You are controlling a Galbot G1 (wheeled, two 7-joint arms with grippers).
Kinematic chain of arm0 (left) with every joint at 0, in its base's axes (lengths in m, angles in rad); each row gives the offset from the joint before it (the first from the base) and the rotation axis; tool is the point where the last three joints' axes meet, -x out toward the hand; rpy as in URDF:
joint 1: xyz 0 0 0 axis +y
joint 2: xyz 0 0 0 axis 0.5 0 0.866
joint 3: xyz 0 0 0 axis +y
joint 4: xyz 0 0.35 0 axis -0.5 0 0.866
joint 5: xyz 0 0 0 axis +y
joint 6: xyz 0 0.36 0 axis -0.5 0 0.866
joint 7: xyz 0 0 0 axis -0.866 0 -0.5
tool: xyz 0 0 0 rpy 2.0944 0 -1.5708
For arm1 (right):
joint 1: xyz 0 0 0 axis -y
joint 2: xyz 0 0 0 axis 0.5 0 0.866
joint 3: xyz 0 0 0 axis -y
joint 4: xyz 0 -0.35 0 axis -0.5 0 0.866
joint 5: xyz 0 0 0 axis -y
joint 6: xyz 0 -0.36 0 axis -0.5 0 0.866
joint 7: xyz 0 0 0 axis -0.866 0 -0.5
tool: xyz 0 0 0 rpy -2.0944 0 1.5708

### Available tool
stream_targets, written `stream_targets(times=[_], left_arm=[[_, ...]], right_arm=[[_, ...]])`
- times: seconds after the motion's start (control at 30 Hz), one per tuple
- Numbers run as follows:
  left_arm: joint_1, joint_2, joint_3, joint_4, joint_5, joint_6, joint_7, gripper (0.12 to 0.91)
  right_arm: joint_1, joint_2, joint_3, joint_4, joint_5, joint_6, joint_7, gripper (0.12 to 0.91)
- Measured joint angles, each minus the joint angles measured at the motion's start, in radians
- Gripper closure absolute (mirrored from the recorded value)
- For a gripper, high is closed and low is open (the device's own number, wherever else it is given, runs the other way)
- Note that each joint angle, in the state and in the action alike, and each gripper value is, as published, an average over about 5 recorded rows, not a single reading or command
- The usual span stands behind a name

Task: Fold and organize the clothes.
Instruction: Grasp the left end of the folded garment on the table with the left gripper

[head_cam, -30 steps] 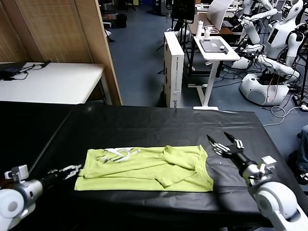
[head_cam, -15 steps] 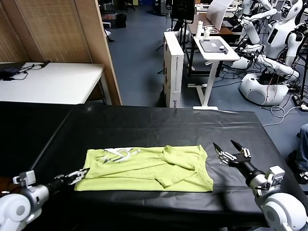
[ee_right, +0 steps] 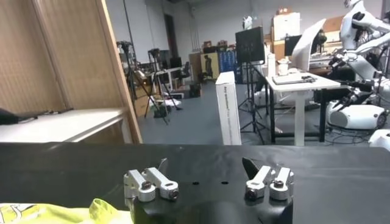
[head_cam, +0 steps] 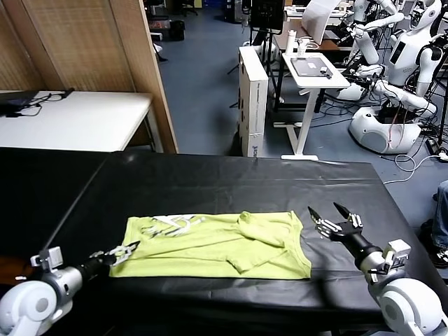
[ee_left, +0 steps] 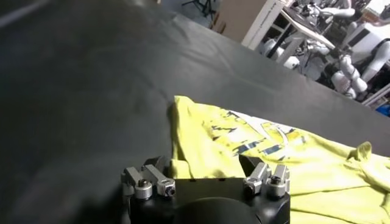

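Lime yellow-green short-sleeved cotton T-shirt (head_cam: 213,246): lying partly folded into a wide rectangle on the black sheet-covered tabletop (head_cam: 231,185), toward its near edge. A small white print (head_cam: 170,223) is showing at the shirt's left end; a sleeve is lying doubled over the body near the middle, and the neckline is running along the right end.

Left tool (head_cam: 124,252): sitting low at the shirt's near left corner, its fingers spread wide and straddling the fabric edge without gripping it. The left wrist view is showing the yellow-green cloth (ee_left: 268,158) directly ahead of the spread fingers (ee_left: 149,180), print facing up.

Right tool (head_cam: 331,220): hovering just beside the shirt's right end, apart from the fabric, fingers gaping wide and holding nothing. Its wrist view is showing only a corner of the shirt (ee_right: 61,213) below the fingers.

Surroundings: a white table (head_cam: 77,119) is standing beyond the tabletop on the left; a white rolling desk (head_cam: 313,70) and several white robots (head_cam: 399,77) are standing on the blue floor behind.
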Motion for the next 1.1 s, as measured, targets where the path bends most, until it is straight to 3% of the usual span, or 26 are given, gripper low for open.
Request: stream_targets(times=[0.27,0.4,0.5,0.77,0.83,0.93,1.1], left_arm=[[-0.001,-0.003,0.018,-0.004,-0.005,0.0,0.003,0.181],[0.0,-0.003,0.018,-0.005,-0.01,0.001,0.002,0.268],[0.001,-0.001,0.018,-0.005,-0.014,0.002,0.001,0.367],[0.001,0.003,0.019,-0.012,-0.035,0.007,-0.017,0.814],[-0.004,0.003,0.023,-0.022,-0.041,0.009,-0.038,0.852],[-0.01,0.009,0.021,-0.04,-0.039,0.009,-0.061,0.848],[0.005,0.04,-0.005,-0.051,-0.032,0.007,-0.056,0.848]], right_arm=[[-0.009,0.017,-0.001,0.002,-0.016,0.001,-0.002,0.118],[-0.012,0.022,-0.002,0.004,-0.024,0.003,-0.003,0.118],[-0.014,0.026,-0.004,0.005,-0.031,0.005,-0.003,0.118],[-0.014,0.039,-0.009,0.004,-0.039,0.008,-0.004,0.118],[-0.014,0.043,-0.009,0.004,-0.039,0.009,-0.003,0.118],[-0.013,0.049,-0.009,0.0,-0.039,0.012,-0.003,0.118],[-0.003,0.061,-0.013,-0.01,-0.04,0.016,0.002,0.118]])
